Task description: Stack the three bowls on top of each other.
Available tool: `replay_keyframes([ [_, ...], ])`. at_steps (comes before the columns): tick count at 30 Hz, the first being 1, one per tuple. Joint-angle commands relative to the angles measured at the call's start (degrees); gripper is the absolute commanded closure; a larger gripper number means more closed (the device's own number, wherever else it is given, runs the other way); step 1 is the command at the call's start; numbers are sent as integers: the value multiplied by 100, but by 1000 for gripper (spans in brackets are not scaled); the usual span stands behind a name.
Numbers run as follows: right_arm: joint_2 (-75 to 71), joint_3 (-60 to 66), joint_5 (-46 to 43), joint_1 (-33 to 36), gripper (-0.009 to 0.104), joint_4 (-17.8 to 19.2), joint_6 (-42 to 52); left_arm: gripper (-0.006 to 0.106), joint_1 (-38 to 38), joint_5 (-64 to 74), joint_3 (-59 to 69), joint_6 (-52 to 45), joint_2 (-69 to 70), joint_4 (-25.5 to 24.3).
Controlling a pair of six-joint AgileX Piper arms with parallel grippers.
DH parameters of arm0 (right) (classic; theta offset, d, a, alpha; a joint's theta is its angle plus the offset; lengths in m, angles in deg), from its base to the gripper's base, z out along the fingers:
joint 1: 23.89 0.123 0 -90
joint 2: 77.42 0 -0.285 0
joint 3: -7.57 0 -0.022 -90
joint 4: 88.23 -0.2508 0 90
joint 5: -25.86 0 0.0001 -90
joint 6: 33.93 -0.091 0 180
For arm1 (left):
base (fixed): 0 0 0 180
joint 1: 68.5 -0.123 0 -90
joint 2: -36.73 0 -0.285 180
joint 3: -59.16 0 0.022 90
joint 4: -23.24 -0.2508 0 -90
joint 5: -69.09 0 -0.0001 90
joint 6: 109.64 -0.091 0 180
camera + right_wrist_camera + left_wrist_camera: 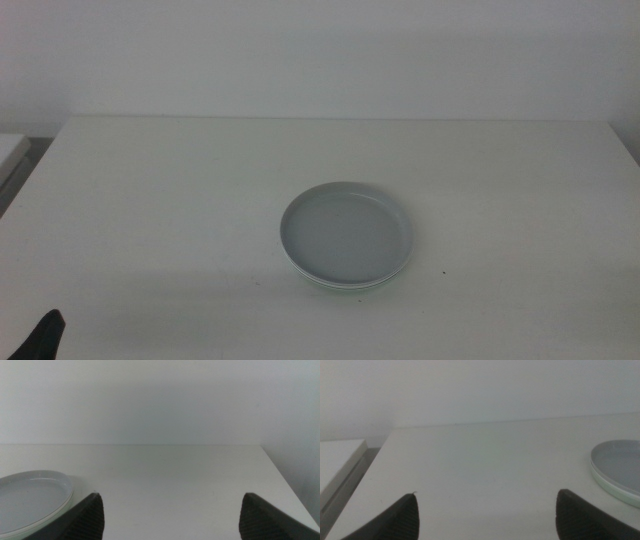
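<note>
Grey shallow round bowl (346, 233) topping stack, mint rim (345, 287) beneath

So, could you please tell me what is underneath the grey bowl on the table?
Under the grey bowl a pale mint green rim peeks out along its near edge, so the bowl sits on a stack. A white edge seems to lie between them. What is below that is covered.

The round grey shallow bowl (347, 233) on top of the stack has a smooth, slightly glossy glazed look, as does the pale mint green bowl rim (615, 491) beneath it. The white tabletop (180, 200) is smooth and matt. The left gripper (487, 517) has dark, finely ribbed matt jaws.
</note>
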Motion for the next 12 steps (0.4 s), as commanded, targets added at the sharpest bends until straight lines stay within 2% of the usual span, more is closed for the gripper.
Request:
replay_keyframes([
  [1,-27,24,-49,-26,3,25,20,7,-3,-165,2,6,20,-3],
  [12,-27,24,-49,-26,3,25,20,7,-3,-211,2,6,20,-3],
])
